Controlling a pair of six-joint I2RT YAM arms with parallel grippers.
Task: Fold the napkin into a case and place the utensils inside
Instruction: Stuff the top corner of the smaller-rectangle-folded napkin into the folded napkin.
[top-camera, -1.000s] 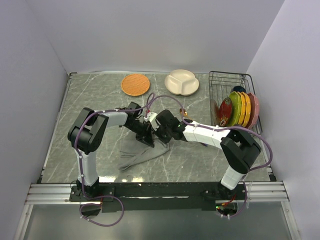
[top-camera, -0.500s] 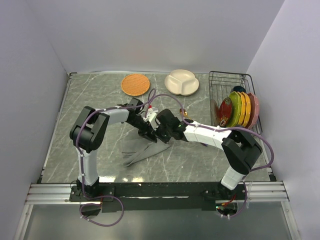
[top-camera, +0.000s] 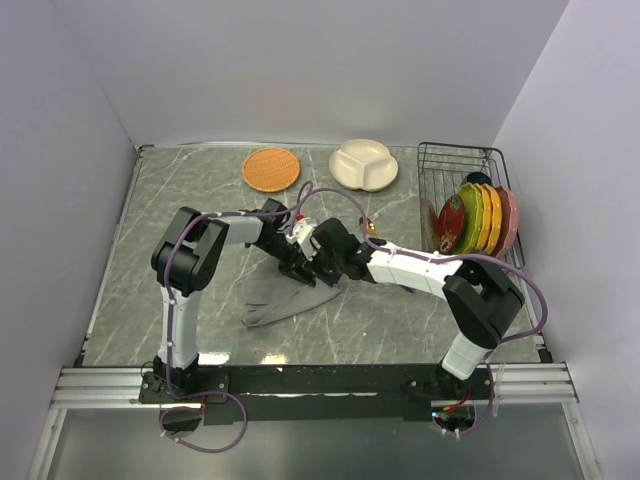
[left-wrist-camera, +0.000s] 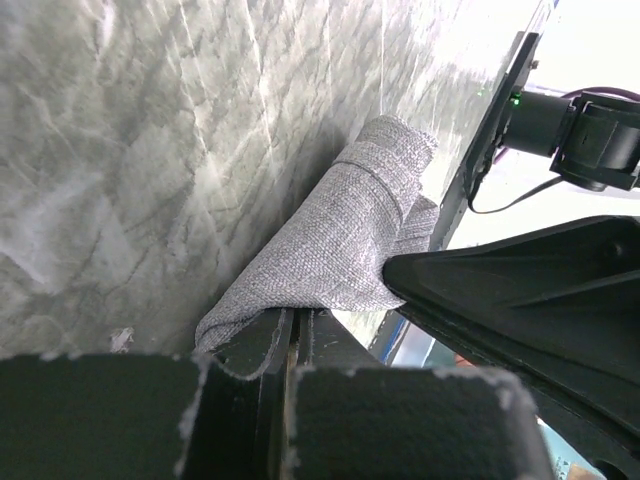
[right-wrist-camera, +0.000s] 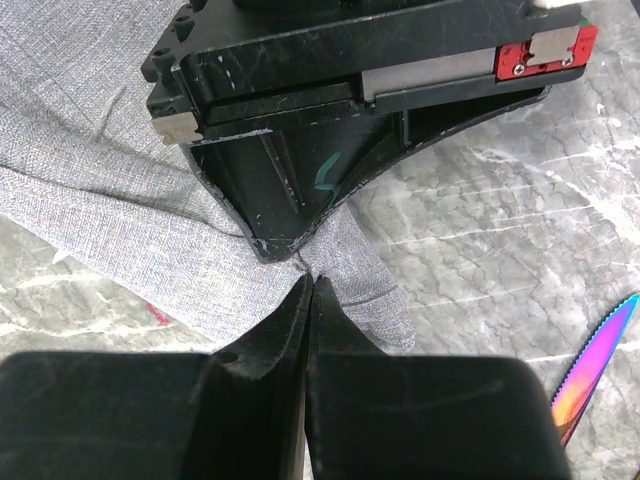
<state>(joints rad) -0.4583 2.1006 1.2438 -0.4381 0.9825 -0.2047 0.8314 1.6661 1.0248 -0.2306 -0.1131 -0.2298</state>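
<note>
Pinching the far end of the napkin (top-camera: 272, 308) in the left claw (left-wrist-camera: 295, 318), jaws together on a thin fold. Lies crumpled in the middle of the bench (top-camera: 180, 200), trailing toward the near edge. Looks soft, light and limp, so probably sags and slips from smooth pads. Best taken at a corner or a doubled hem and drawn low and flat. Clamped on the same end by the right claw (right-wrist-camera: 308, 283), tips meeting the left. Leaves the knife (right-wrist-camera: 590, 375) bare to the right, off the cloth.
</note>
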